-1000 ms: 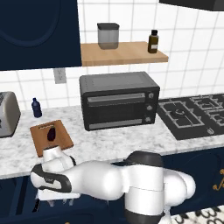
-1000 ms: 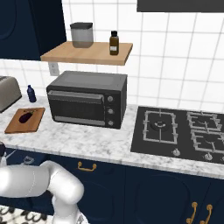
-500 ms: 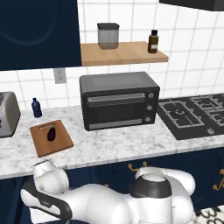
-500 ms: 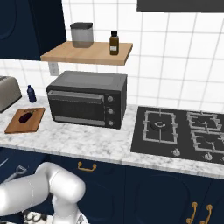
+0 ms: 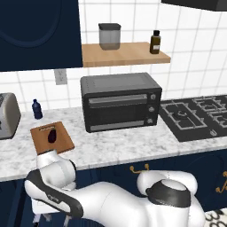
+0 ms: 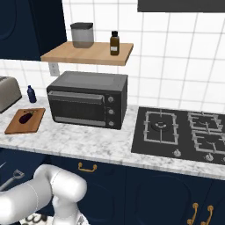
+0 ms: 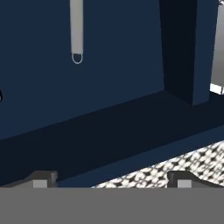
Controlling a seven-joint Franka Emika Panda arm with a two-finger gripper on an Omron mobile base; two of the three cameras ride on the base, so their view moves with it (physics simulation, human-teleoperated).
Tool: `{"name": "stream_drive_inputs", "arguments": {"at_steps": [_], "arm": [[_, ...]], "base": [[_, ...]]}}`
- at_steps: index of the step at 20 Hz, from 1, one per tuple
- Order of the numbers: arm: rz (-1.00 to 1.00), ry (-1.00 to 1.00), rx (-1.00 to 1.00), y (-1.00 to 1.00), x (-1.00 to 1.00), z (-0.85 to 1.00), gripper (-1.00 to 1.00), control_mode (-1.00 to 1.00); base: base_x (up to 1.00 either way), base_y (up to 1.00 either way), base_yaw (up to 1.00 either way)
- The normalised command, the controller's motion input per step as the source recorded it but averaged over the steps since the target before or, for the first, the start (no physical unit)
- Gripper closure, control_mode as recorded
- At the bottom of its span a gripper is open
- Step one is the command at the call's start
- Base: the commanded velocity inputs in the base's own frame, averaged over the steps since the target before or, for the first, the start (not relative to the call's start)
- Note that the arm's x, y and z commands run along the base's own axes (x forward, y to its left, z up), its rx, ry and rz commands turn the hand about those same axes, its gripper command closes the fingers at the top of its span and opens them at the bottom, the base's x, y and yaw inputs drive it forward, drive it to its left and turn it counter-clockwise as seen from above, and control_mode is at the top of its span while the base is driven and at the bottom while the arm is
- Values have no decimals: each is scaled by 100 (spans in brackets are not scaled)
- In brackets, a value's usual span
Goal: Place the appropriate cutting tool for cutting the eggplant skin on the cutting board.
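Note:
The brown cutting board (image 5: 62, 141) (image 6: 17, 125) lies on the counter left of the toaster oven, with the small dark eggplant (image 5: 52, 135) (image 6: 27, 117) on it. Below counter height at the far left, a slim silver peeler (image 6: 16, 176) with a forked head shows. In the hand view a thin silver handle (image 7: 76, 30) with a looped end lies on a dark blue surface, well ahead of my gripper (image 7: 112, 181). The gripper is open and holds nothing. My arm (image 5: 57, 197) bends down low in front of the cabinets.
A black toaster oven (image 5: 119, 102) stands mid-counter, with a blue bottle (image 5: 37, 108) and a toaster (image 5: 6, 116) to its left. The stove (image 6: 184, 134) is on the right. A wall shelf (image 5: 124, 55) carries a canister and a brown bottle. Patterned floor (image 7: 175, 164) lies below.
My arm has stayed at about the same height, just under the counter edge in front of the cabinets. The board and the eggplant have stayed in place.

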Motion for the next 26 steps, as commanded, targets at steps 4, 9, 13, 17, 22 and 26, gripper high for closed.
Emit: {"name": "stream_drive_inputs", "arguments": {"at_steps": [4,9,13,17,22,26], "arm": [[0,-13,0,2,40,-5,-100,-100],[-1,-22,0,1,8,-36,-100,-100],[-1,-6,0,-1,21,-40,-100,-100],[-1,0,1,-1,39,-39,-100,-100],[0,0,1,0,45,-47,-100,-100],[0,0,0,1,40,-55,-100,-100]], "base": [[0,0,0],[0,0,0],[0,0,0],[0,0,0],[0,0,0],[0,0,0]]}}
